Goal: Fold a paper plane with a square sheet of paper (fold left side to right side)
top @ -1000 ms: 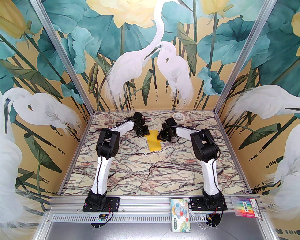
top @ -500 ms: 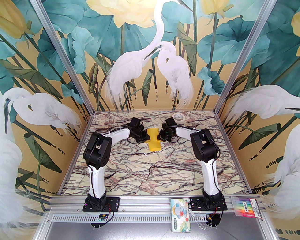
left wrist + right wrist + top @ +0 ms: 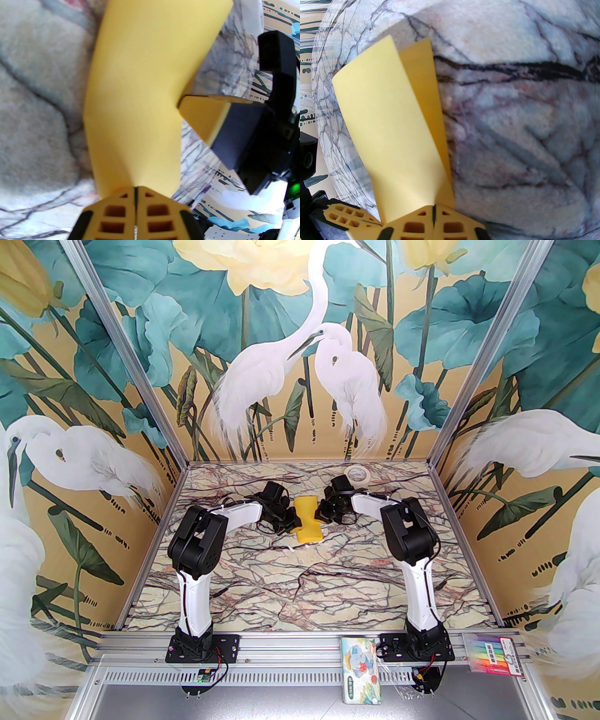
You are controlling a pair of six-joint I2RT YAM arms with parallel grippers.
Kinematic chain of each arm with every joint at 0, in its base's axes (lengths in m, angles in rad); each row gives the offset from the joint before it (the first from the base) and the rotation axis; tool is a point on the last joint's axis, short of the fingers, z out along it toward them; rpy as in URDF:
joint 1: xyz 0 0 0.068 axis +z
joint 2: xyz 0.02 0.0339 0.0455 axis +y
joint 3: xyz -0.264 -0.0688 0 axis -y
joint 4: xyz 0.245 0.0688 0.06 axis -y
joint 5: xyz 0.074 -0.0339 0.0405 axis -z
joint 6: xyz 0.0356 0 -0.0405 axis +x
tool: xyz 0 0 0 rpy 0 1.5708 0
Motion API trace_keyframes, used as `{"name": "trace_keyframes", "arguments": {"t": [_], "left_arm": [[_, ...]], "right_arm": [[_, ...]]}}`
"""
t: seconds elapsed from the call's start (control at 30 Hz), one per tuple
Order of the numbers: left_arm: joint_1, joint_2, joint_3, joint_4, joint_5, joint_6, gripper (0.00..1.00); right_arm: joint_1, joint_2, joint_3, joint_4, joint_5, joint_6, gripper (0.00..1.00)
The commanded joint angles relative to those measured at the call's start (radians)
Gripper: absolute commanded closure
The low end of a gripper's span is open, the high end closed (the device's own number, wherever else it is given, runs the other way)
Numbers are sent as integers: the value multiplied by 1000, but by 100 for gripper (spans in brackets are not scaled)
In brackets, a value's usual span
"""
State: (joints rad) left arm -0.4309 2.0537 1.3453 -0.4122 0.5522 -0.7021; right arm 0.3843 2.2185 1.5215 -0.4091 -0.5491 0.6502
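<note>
1. The square sheet of paper [image 3: 307,522] lay toward the far middle of the surface [image 3: 300,587]. It was doubled over into a narrow strip whose long axis ran near to far in the top view.
2. The left end effector [image 3: 135,190] was closed tight against the strip's left side. In its wrist view the shut fingers pressed on the paper from outside, with nothing between them.
3. The right end effector [image 3: 434,209] was pinched shut on the sheet, from the opposite, right side. 2 layers fanned out from its tips, the upper one paler and lifted off the lower.
4. The sheet therefore sat directly between the 2 end effectors, each touching it and neither nearer. The arms faced each other across the strip's short width.
5. By my judgement the left-to-right fold looked brought over but not flattened, since the layers bowed and their edges did not line up. The next move probably depended on running the shut left end effector along the strip's left side, pressing the crease.
</note>
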Motion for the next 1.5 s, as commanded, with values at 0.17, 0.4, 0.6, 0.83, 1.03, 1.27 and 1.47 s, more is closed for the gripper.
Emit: {"name": "trace_keyframes", "arguments": {"t": [0.17, 0.4, 0.6, 0.83, 1.03, 1.27, 1.47], "left_arm": [[-9, 47, -14, -79, -76, 83, 94], [-9, 22, 9, -95, -80, 90, 94], [-9, 64, 9, -128, -100, 104, 97], [-9, -3, 24, -112, -67, 92, 95], [-15, -85, -30, -37, 22, 36, 93], [-38, -75, -118, 1, 40, 23, 94], [-39, -27, -131, -55, -26, 69, 95]], "right_arm": [[2, 46, -4, -60, 61, -21, 100], [1, 44, -7, -59, 61, -20, 100], [2, 41, -10, -57, 61, -21, 100], [1, 42, -13, -59, 64, -20, 100], [1, 43, -12, -57, 64, -18, 100], [1, 43, -11, -57, 64, -17, 100], [1, 40, -12, -57, 64, -18, 100]]}}
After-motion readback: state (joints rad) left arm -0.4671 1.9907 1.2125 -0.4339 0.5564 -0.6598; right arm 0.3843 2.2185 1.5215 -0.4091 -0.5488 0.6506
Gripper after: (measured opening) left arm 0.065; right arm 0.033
